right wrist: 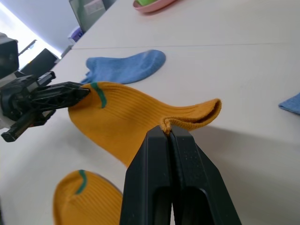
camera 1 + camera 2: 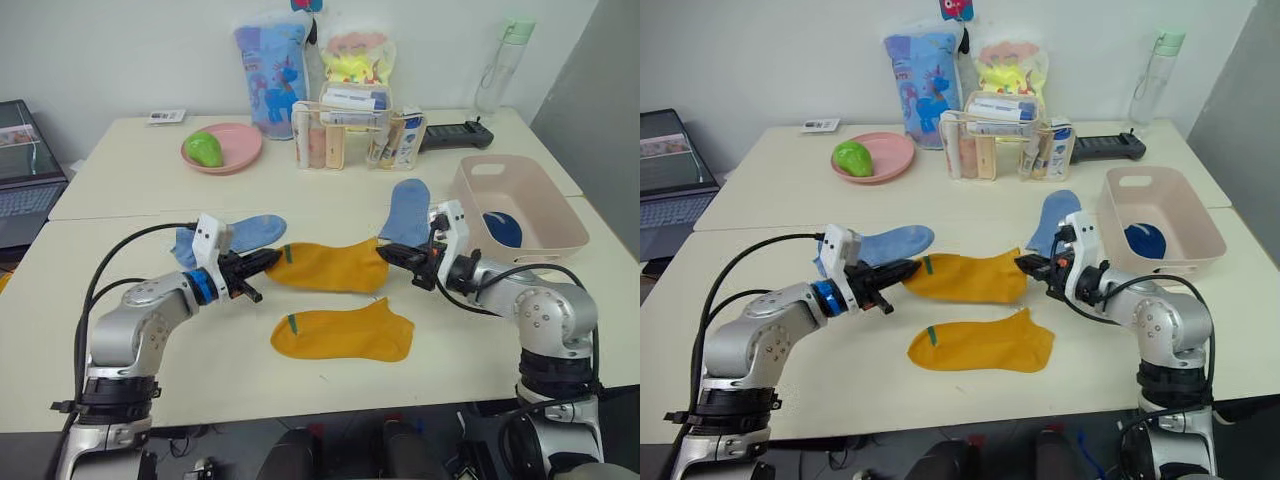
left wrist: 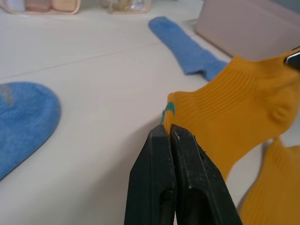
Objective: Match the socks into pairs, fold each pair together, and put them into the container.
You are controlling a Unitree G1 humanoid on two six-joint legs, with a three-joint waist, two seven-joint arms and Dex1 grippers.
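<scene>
A mustard yellow sock is stretched between my two grippers just above the table. My left gripper is shut on its green-striped toe, and my right gripper is shut on its other end. Its matching yellow sock lies flat nearer the front edge. One light blue sock rests behind my left gripper, another behind my right. The pale pink container stands at the right with a folded navy pair inside.
A pink plate holding a green object, a clear organizer box, colourful packets, a bottle and a black device line the back of the table. A laptop is at far left.
</scene>
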